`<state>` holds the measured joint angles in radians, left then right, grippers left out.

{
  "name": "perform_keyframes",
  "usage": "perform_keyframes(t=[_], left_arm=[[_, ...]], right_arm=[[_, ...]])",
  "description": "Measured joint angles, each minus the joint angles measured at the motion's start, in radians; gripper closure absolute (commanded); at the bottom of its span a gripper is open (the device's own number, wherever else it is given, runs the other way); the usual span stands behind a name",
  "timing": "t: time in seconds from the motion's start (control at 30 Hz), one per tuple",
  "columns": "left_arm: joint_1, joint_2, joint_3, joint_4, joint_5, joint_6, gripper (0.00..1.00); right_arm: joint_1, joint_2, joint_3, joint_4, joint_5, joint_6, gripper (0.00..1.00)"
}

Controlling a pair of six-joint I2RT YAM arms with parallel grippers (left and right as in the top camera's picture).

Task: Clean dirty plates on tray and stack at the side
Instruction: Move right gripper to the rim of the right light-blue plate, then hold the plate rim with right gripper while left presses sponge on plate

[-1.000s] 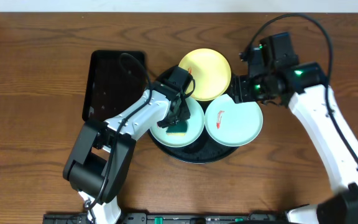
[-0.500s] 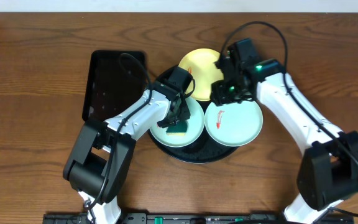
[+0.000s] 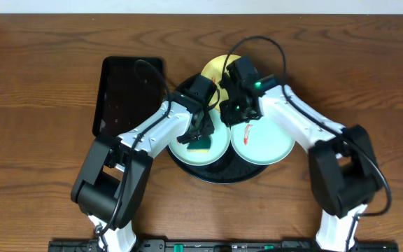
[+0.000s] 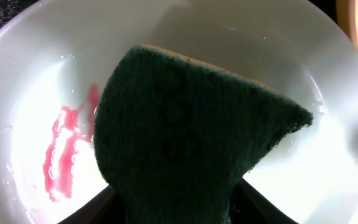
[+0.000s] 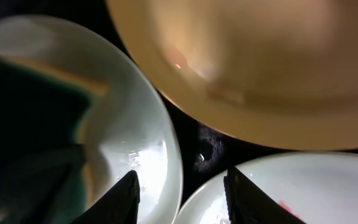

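Note:
The round black tray [image 3: 215, 175] holds three plates. The left mint plate [image 3: 220, 145] has a red smear [image 4: 64, 155]. My left gripper [image 3: 200, 136] is shut on a dark green sponge [image 4: 185, 137] and presses it on this plate. The right mint plate [image 3: 268, 143] has a red-orange smear. The yellow plate [image 3: 214, 69] at the back is partly hidden by my right arm. My right gripper [image 3: 231, 117] is open and low in the gap between the three plates; its fingers [image 5: 182, 175] straddle the left mint plate's rim [image 5: 166, 149], with the yellow plate [image 5: 260, 62] just ahead.
A smaller rectangular black tray [image 3: 126, 94] lies on the wooden table left of the round tray. Both arms crowd over the round tray's middle, close to each other.
My right arm has swung left from the tray's right edge to above the gap between the plates. The left arm and sponge have not moved.

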<state>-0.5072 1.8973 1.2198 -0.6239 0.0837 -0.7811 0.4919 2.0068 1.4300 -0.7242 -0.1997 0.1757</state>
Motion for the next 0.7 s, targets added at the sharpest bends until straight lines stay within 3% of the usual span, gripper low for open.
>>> perform_keyframes(t=[0.33, 0.7], left_arm=[[0.000, 0.000, 0.000, 0.000, 0.000, 0.000, 0.52], [0.000, 0.000, 0.000, 0.000, 0.000, 0.000, 0.52]], right_arm=[[0.000, 0.021, -0.001, 0.008, 0.009, 0.005, 0.67], [0.030, 0.050, -0.001, 0.034, 0.006, 0.008, 0.68]])
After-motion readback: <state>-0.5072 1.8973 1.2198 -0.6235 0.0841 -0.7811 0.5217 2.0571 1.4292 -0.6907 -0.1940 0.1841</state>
